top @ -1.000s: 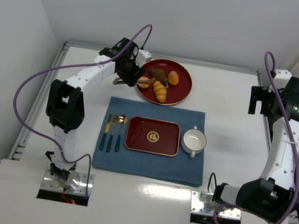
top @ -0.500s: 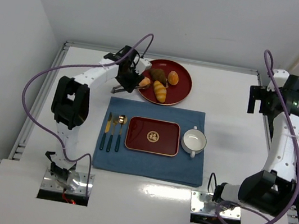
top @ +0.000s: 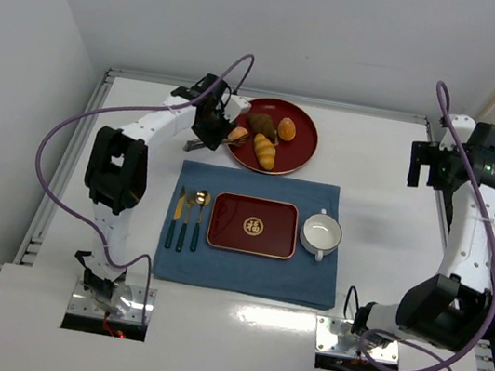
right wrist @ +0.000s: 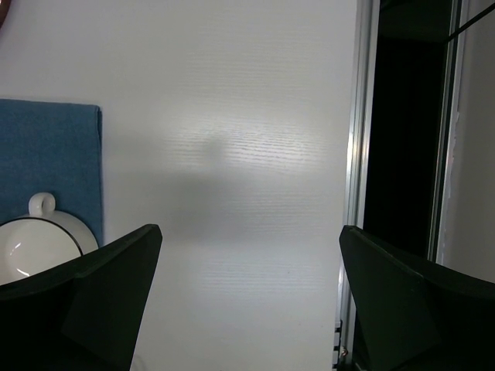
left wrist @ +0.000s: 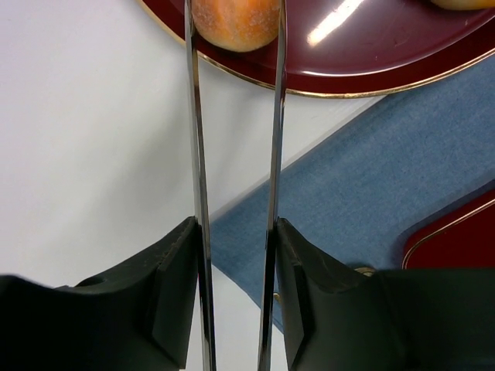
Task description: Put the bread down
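Bread point(left wrist: 236, 22) pinched between left pincer point(left wrist: 235, 9) tips at plate point(left wrist: 371, 58) edge. Your arm slid in over last second. Lift next, I think. Right pincer point(right wrist: 249, 232) apart, empty.

We see the bread point(left wrist: 236, 19), a small round golden-orange bun with paler patches, at the left rim of the round red plate point(left wrist: 371, 54). It sits between the thin metal fingers point(left wrist: 194, 116) of the left gripper point(top: 230, 134), which touch both its sides.
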Robot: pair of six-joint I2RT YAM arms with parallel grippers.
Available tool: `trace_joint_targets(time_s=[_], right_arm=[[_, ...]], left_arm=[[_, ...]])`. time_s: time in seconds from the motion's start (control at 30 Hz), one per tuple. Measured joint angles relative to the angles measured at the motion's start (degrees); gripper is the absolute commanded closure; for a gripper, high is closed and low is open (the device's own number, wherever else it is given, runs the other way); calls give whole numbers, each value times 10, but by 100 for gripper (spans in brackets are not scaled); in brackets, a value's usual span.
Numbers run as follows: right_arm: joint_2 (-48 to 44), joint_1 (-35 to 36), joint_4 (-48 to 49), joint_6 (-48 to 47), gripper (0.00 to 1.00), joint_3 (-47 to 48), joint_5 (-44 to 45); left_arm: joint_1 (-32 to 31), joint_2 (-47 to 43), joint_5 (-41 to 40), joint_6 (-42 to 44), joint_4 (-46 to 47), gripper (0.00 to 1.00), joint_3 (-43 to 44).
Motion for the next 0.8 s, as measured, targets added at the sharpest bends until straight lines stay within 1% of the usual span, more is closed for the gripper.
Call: trace_joint_targets(time_s=[0.1,0.2,0.27,0.37,0.5,0.57,0.63,0.8], right_arm=[[7,4,10,-8,0,0,-3],[35,9,26,-19,0,1,-2],[71,11,30,-28,0,12,3],[140,12,41,-37,0,55,9],[207,12,54,-43,0,96,18],[224,12,56,-44,0,103,21],[235,12,56,-49,0,106,24],[281,12,54,-66,0,155,48]], left_arm=[[1,-12,0,-2,-3,73,3],[2,-46,0,-3,-14,73,3],[2,-82,0,-2,-23,73,3],[1,-144,3,6,-41,74,2],[-14,-236,4,37,-78,74,-15],[-32,-274,8,56,-108,74,-25],[-64,-303,10,71,-141,74,-34],[-178,-342,18,87,-223,74,-57]])
